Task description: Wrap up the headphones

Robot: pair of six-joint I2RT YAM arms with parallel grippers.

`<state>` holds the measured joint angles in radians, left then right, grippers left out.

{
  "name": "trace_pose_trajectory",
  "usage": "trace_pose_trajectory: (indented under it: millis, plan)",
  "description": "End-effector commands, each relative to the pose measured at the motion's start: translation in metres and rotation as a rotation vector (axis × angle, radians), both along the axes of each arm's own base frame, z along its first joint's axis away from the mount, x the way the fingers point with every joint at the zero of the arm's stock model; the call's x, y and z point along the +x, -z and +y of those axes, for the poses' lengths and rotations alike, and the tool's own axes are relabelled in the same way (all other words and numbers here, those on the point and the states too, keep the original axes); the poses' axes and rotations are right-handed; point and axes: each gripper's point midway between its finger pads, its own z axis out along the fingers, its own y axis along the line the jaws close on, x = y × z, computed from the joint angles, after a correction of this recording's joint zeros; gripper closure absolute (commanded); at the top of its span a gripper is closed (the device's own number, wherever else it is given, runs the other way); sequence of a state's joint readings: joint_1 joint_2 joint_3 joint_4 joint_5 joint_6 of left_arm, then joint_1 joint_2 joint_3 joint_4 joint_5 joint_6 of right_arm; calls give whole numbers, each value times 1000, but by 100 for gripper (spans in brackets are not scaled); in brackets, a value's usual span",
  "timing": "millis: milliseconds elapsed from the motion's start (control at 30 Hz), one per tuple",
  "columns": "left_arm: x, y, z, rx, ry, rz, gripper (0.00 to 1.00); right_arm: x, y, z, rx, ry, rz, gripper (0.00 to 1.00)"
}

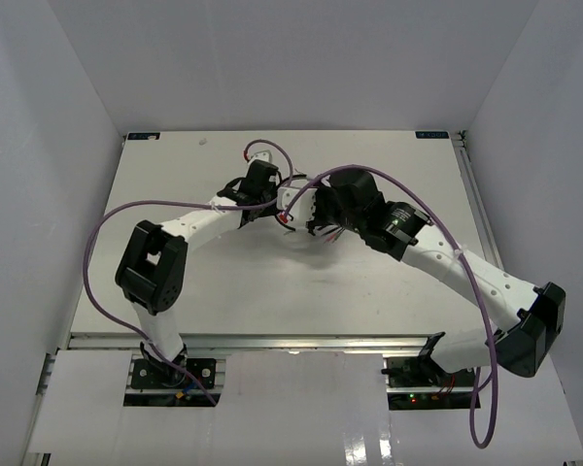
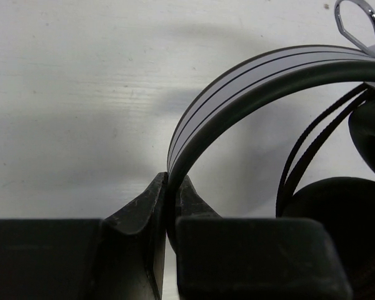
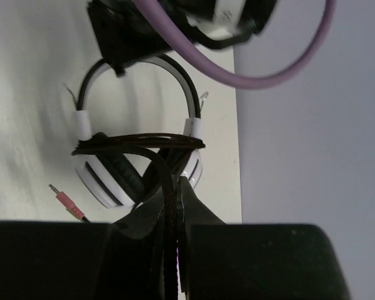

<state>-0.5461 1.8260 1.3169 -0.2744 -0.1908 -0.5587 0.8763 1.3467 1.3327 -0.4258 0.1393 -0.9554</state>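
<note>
The headphones point(image 3: 112, 175) are held up over mid-table, mostly hidden under both wrists in the top view. Their black headband point(image 2: 237, 94) arches across the left wrist view, and my left gripper point(image 2: 172, 187) is shut on it. In the right wrist view I see round white earcups with black pads, the headband point(image 3: 175, 72) above, and the black cable point(image 3: 137, 144) wound in several turns across the earcups. My right gripper point(image 3: 174, 194) is shut on a stretch of that cable. The cable's pink plug point(image 3: 67, 201) hangs over the table left of the earcups.
Purple robot cables point(image 1: 437, 223) loop over both arms. The left arm's wrist point(image 3: 169, 25) sits just above the headband in the right wrist view. A metal clip point(image 2: 361, 25) shows at the left wrist view's top right. White walls point(image 1: 534, 78) enclose the table point(image 1: 223, 282).
</note>
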Motion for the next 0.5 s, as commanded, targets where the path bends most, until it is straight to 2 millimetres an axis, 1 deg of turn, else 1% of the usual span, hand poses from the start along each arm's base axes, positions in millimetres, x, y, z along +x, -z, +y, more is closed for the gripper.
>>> trace_pose_trajectory:
  millis: [0, 33, 67, 133, 167, 233, 367, 433, 467]
  plan:
    - [-12, -64, -26, -143, 119, -159, 100, 33, -25, -42, 46, 122, -112, 92]
    - [-19, -65, -27, -149, 145, -165, 100, 38, -25, -50, 50, 136, -117, 92]
    - [-27, -73, -30, -163, 176, -178, 100, 42, -24, -55, 50, 144, -117, 92]
    - [-42, -75, -33, -164, 239, -185, 100, 51, -22, -65, 51, 160, -110, 90]
    - [-50, -81, -37, -174, 279, -192, 100, 53, -22, -67, 51, 164, -108, 89]
    - [-64, -80, -42, -174, 348, -189, 100, 59, -23, -71, 59, 168, -104, 88]
    - [-91, -93, -47, -181, 444, -221, 100, 73, -25, -73, 93, 184, -78, 87]
    - [-100, -105, -46, -202, 464, -243, 100, 80, -17, -73, 96, 192, -51, 86]
    - [-102, -108, -44, -207, 463, -247, 100, 81, -13, -74, 99, 198, -38, 86]
